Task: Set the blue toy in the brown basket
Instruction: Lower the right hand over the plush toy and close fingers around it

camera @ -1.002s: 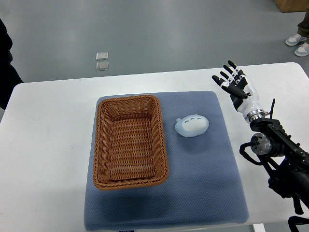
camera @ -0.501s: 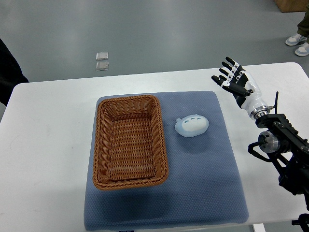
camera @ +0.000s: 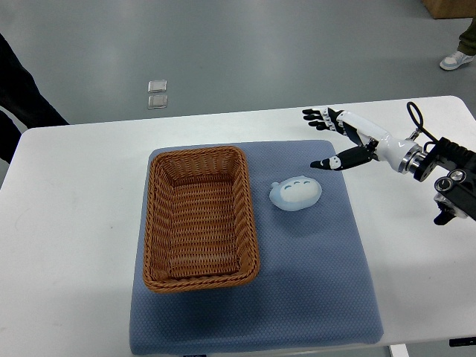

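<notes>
The blue toy (camera: 296,193), a pale rounded plush shape, lies on the blue mat (camera: 312,282) just right of the brown wicker basket (camera: 152,223). The basket holds nothing. My right hand (camera: 327,139) comes in from the right edge and hovers above and to the right of the toy, fingers spread, thumb pointing toward the toy, holding nothing. It does not touch the toy. My left arm is out of view.
The mat lies on a white table (camera: 67,223). A person's dark sleeve (camera: 22,97) shows at the left edge and a shoe (camera: 454,61) at the top right. Two small clear squares (camera: 157,94) lie on the floor beyond the table.
My right hand has swung left and lowered toward the toy, turning from upright to stretched out sideways. The person's sleeve at the left has moved further into view. The toy has not moved.
</notes>
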Controlling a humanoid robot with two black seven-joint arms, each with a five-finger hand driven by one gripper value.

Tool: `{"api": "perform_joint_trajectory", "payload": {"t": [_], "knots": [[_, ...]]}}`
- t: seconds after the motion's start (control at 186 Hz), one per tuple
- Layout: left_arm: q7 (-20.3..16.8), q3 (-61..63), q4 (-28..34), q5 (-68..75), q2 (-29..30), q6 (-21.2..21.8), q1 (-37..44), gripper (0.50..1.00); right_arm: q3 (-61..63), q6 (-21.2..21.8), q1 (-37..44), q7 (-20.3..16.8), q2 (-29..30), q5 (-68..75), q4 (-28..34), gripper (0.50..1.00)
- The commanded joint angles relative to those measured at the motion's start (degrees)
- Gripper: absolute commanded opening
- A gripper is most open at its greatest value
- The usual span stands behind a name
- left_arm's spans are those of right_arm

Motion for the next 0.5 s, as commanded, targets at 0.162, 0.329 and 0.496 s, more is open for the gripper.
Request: {"api": "perform_joint_trajectory", "payload": {"t": [0.162, 0.329, 0.496], "knots": [[0.00, -0.19, 0.00, 0.00, 0.00, 0.00, -0.03, 1.000, -11.45, 0.04, 5.81, 3.46, -2.80, -9.19, 1.43, 0.909], [0.00, -0.19, -0.09, 0.00, 0.00, 0.00, -0.55, 1.000, -14.26, -1.02, 7.13, 3.19, -1.83, -11.73, 1.52, 0.907], [0.00, -0.19, -0.09, 0.00, 0.00, 0.00, -0.99, 1.000, -16.64, -5.41, 7.22, 2.49, -0.86, -14.90, 0.82, 0.907]]}}
